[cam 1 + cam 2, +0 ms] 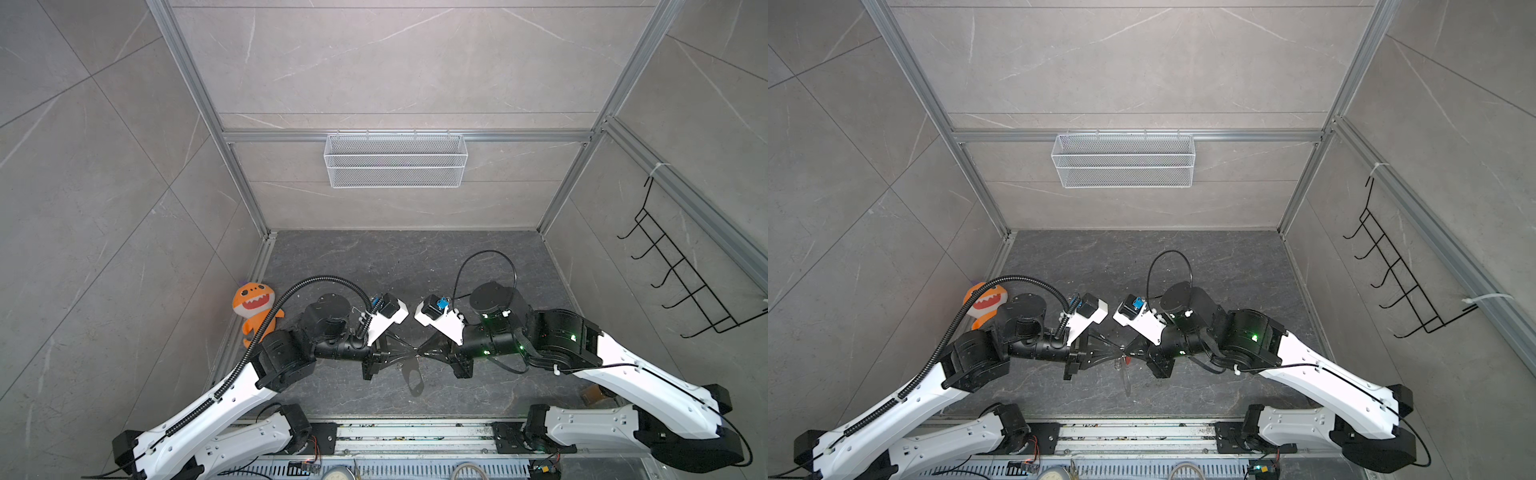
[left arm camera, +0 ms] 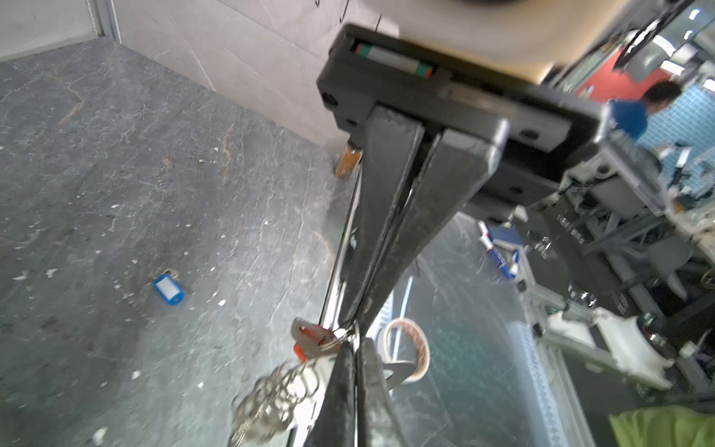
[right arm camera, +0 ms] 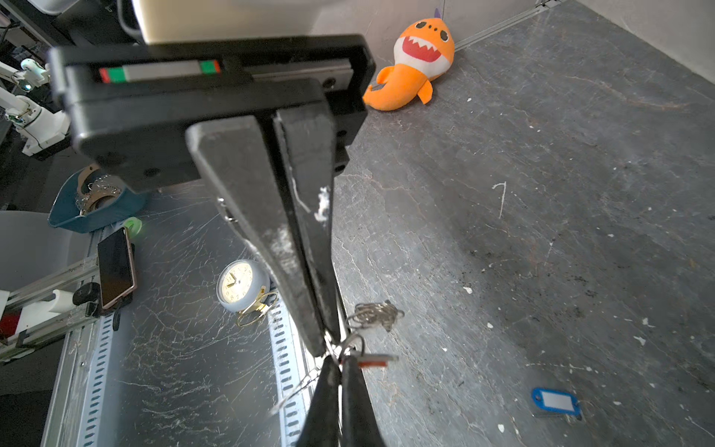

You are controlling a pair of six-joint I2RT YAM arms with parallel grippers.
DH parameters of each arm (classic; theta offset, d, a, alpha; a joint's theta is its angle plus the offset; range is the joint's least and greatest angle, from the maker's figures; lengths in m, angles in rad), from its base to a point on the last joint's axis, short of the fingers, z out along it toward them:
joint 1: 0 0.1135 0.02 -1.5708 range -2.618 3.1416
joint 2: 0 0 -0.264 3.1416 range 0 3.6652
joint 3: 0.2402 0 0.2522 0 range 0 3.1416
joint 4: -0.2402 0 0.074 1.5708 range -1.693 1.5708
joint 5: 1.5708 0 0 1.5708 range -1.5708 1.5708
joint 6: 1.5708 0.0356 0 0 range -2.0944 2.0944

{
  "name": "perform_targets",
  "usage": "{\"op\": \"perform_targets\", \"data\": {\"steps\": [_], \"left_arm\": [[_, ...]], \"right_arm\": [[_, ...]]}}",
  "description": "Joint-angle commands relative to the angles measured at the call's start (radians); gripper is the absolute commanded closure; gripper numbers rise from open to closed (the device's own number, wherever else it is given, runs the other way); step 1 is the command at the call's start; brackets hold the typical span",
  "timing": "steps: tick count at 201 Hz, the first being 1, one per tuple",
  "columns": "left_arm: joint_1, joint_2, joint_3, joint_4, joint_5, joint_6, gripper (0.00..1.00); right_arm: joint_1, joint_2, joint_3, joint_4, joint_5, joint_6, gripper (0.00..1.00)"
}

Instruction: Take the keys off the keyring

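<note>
- An orange plush toy (image 1: 254, 307) sits at the left edge of the dark, marbled surface (image 1: 374, 270), well apart from the work.
- The left end effector (image 2: 354, 326) reaches in from the left. Its two long black fingers are pressed together, pinching the thin wire of the keyring (image 3: 354, 342). Whether the key's head is also in the pinch I cannot tell.
- The keyring is held up off the surface at the centre, right where the two arms meet tip to tip in both top views.
- Its tangle of silver links (image 3: 377, 314) dangles just beside the tips, and the flat grey oval fob (image 1: 417, 388) hangs below them.
- The red-tagged key (image 2: 312, 340), small with a metal head, is not yet off the ring and sticks out sideways, touching the pinch point.
- The long axes of both sets of fingers lie on one left-to-right line with the ring between. Both arms are equally near, and the next move looks like the right fingers opening to let go.
- The blue-tagged key (image 3: 556, 402), glossy plastic with a white label, lies loose on the surface, well apart from the ring. The top views do not show it.
- The right end effector (image 3: 328, 346) comes in from the right, its scuffed black fingers clamped together on the same ring.
</note>
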Motion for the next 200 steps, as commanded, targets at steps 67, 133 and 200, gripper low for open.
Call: {"op": "perform_targets", "data": {"steps": [67,133,200], "left_arm": [[-0.004,-0.122,-0.083,0.212,-0.086,0.008,1.0],[-0.004,-0.264,-0.24,0.513,-0.1,-0.018,1.0],[-0.004,-0.251,-0.256,0.591,-0.069,-0.038,1.0]], "right_arm": [[0.004,-0.067,-0.025,0.151,0.017,-0.001,0.63],[0.004,-0.248,-0.299,0.453,0.092,-0.002,0.51],[0.005,-0.239,-0.43,0.684,0.02,0.015,0.48]]}}
